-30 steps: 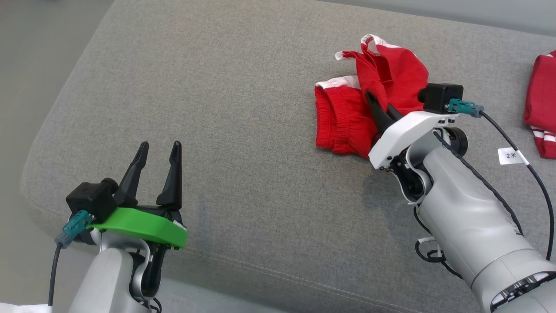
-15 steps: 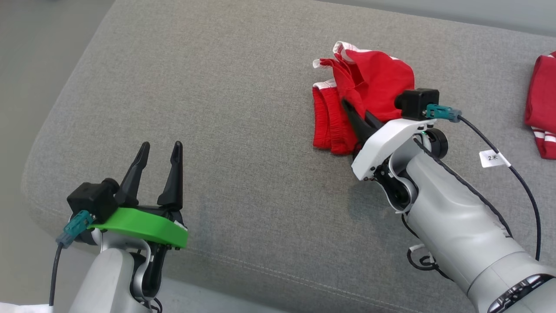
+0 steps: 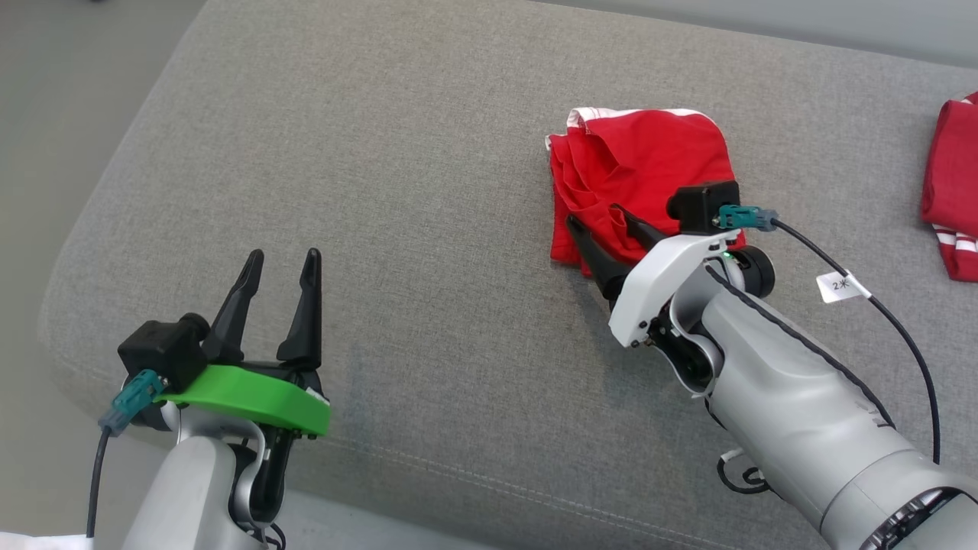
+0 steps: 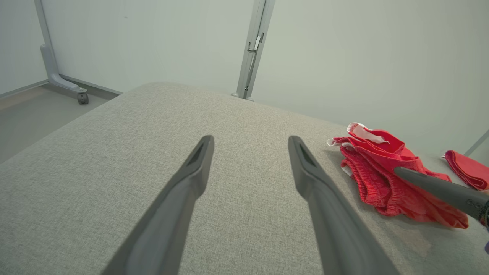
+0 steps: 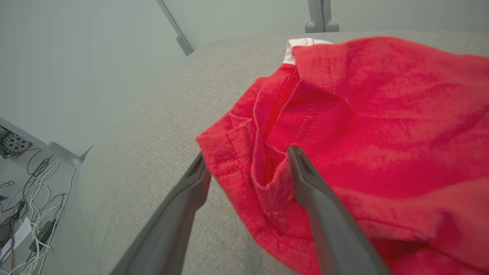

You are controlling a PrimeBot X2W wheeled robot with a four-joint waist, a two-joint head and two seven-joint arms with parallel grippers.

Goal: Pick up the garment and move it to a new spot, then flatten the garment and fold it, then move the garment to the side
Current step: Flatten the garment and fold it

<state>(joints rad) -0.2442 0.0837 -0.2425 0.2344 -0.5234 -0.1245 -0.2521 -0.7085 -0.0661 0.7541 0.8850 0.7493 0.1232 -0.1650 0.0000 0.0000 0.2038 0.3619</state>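
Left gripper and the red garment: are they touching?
Apart. Head view: the left gripper stands over bare grey cushion, with the red garment lying far across it.

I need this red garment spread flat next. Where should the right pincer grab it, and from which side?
Probably the stitched fold standing up at the red garment's near left corner, approached low from the bare cushion on that side. It rises clear of the layers and sits between the open right pincer's fingers; elsewhere the cloth lies flat and bunched.
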